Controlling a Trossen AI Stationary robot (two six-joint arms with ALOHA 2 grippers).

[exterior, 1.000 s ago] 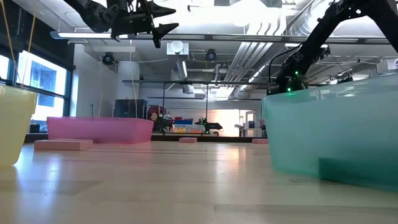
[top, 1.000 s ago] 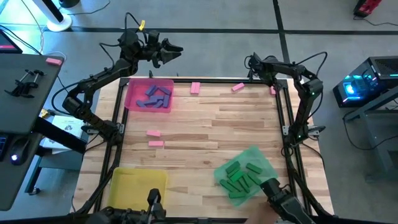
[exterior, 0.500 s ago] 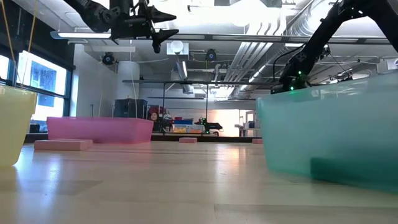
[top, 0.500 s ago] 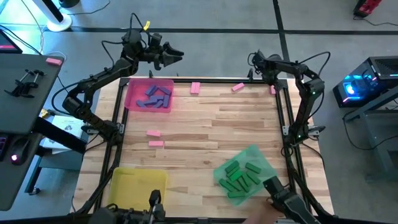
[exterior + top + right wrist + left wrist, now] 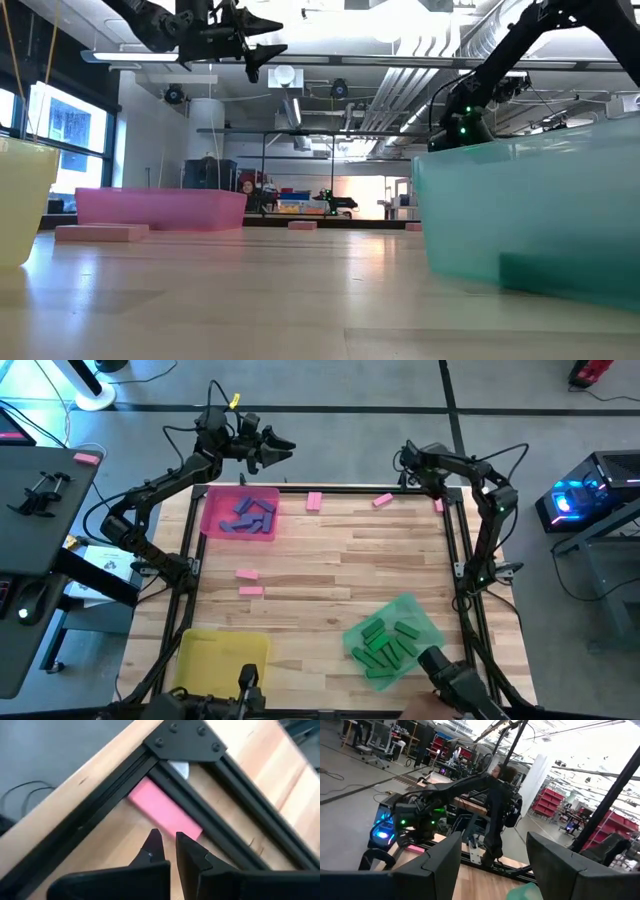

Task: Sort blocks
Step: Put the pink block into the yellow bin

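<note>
My left gripper (image 5: 283, 448) hangs open, high over the table's far edge beyond the pink tray (image 5: 212, 520); it also shows high up in the low view (image 5: 268, 45) and wide open in its wrist view (image 5: 492, 857). My right gripper (image 5: 408, 458) is shut above the far right corner. In its wrist view its fingertips (image 5: 168, 845) hover over a pink block (image 5: 165, 815) that lies flat against the black frame rail. Other pink blocks (image 5: 314, 501) (image 5: 382, 501) (image 5: 247, 573) lie flat on the wood. Purple blocks (image 5: 245, 515) fill the pink tray, and green blocks (image 5: 385, 640) the green tray.
A yellow tray (image 5: 222, 658) sits at the near left and the green tray (image 5: 425, 622) at the near right. A black frame rail (image 5: 455, 540) runs round the table. A dark mount (image 5: 450, 678) stands at the near edge. Bare wood shows in the table's middle.
My left gripper has dipped slightly and stays open. My right arm has shifted a little toward the table's left near the far right corner.
</note>
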